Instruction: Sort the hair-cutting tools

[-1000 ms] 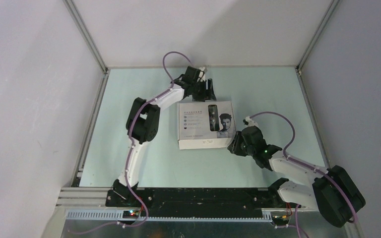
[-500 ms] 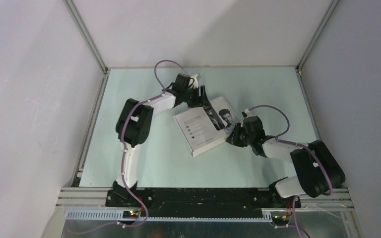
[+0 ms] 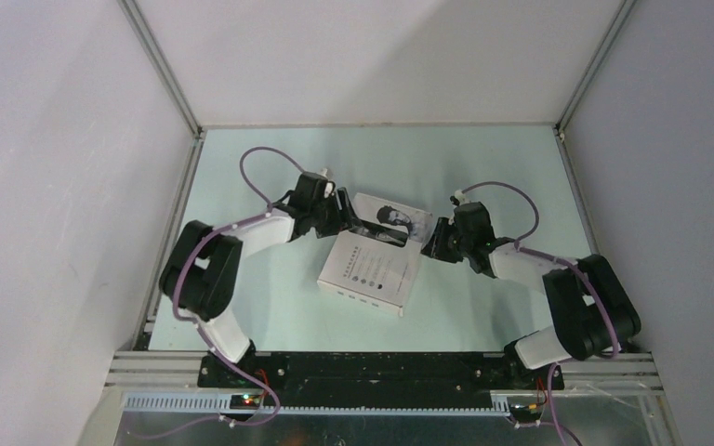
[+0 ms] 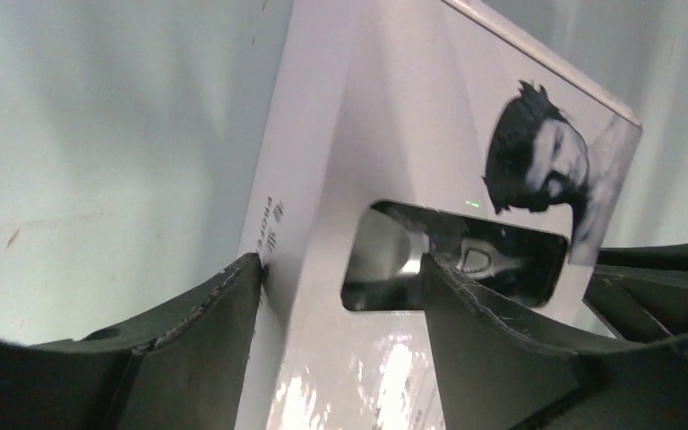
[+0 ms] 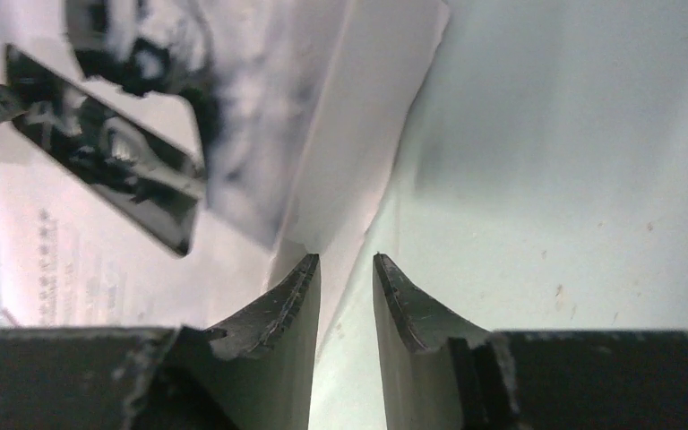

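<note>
The flat white box [image 3: 372,269] with the printed man's face lies slanted at the table's middle. A silver-and-black clipper [image 4: 470,258] shows through the box's window, also in the right wrist view [image 5: 116,152]. The cord, brush and comb attachment are hidden. My left gripper [image 3: 351,221] straddles the box's far-left edge [image 4: 339,262], one finger on the side wall and one at the window, part open. My right gripper [image 3: 430,246] is nearly closed on the box's right corner [image 5: 345,258] by the face.
The pale green table [image 3: 483,177] is walled by grey panels at the back and both sides, with metal rails along its edges. Both arms reach inward and meet over the box. The black base plate [image 3: 381,367] runs along the near edge.
The box has turned counterclockwise and shifted left and nearer. The left gripper moved left and nearer with it; the right gripper moved up and farther, staying at the face corner.
</note>
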### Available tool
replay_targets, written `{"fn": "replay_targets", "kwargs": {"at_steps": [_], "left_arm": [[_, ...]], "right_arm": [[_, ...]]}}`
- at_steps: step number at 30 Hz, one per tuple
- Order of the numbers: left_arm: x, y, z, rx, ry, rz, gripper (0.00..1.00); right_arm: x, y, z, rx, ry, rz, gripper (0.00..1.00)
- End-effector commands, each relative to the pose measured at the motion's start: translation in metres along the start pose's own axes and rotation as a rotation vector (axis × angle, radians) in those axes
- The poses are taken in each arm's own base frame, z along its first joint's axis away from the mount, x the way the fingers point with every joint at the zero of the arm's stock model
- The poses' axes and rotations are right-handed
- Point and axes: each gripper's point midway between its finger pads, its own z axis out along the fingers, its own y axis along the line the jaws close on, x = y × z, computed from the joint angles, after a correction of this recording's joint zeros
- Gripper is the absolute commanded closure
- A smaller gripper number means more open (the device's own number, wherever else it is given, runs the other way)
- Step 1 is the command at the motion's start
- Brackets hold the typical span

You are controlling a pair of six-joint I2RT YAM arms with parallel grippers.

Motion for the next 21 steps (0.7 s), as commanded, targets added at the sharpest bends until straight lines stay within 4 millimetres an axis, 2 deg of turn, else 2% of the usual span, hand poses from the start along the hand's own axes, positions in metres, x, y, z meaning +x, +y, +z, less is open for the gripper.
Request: {"fn": "replay_targets", "kwargs": {"at_steps": [1,4,7,10,16,17,21], "left_arm": [[-0.015,-0.006,-0.041,-0.044,-0.164,-0.064,0.3],[-0.018,0.003,-0.059,-0.067,-0.241,-0.088,0.29],[0.0,0.014,-0.064,-0.075,-0.22,-0.086,0.29],[0.019,0.022,-0.065,-0.061,-0.178,-0.087,0.29],[0.05,0.025,-0.06,0.008,-0.107,-0.122,0.29],[0.05,0.021,-0.06,0.029,-0.11,-0.13,0.29],[0.066,0.017,-0.06,0.081,-0.06,-0.15,0.29]], "right_arm": [[-0.012,0.035,-0.03,-0.077,-0.025,-0.079,0.66],[0.017,0.039,-0.039,-0.079,0.048,-0.08,0.64],[0.043,0.047,-0.044,-0.098,0.109,-0.061,0.63],[0.066,0.045,-0.05,-0.088,0.145,-0.036,0.63],[0.1,0.053,-0.054,-0.144,0.203,0.023,0.64],[0.106,0.054,-0.054,-0.15,0.221,0.028,0.64],[0.118,0.057,-0.053,-0.15,0.248,0.025,0.65]]}}
